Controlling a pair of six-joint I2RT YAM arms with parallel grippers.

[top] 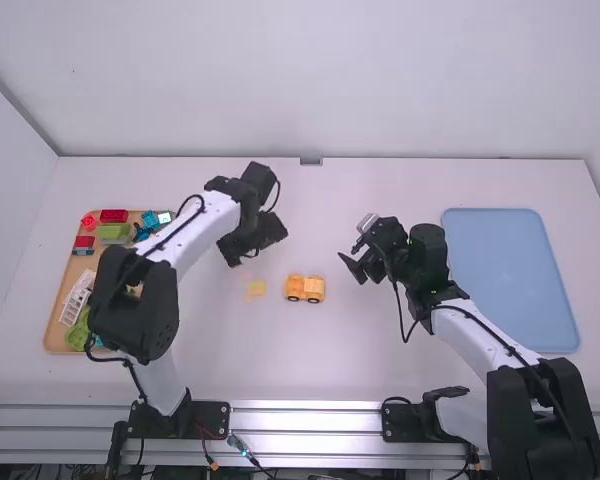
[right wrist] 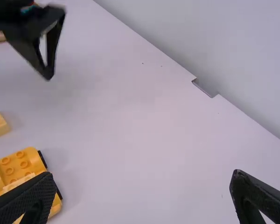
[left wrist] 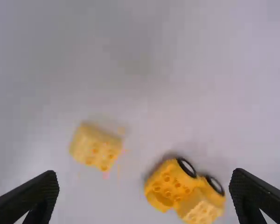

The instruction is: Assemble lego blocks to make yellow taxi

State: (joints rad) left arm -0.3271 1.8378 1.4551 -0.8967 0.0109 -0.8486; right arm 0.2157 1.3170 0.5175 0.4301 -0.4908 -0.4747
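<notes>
The orange-yellow wheeled car base (top: 305, 288) stands on the table between the arms; in the left wrist view the car base (left wrist: 169, 183) carries a paler yellow block (left wrist: 199, 211) at one end. A loose pale yellow block (top: 255, 289) lies just left of it, also visible as a pale block (left wrist: 95, 147). My left gripper (top: 242, 262) is above the table, beyond the loose block; its fingers stand wide apart with nothing between them, as the left gripper (left wrist: 145, 193) shows. Right of the car, my right gripper (top: 351, 268) is open and holds nothing, like the right gripper (right wrist: 142, 193).
A wooden tray (top: 56, 325) at the far left holds several coloured blocks, including red, green and blue ones, partly behind the left arm. A blue tray (top: 510, 275) lies on the right, beside the right arm.
</notes>
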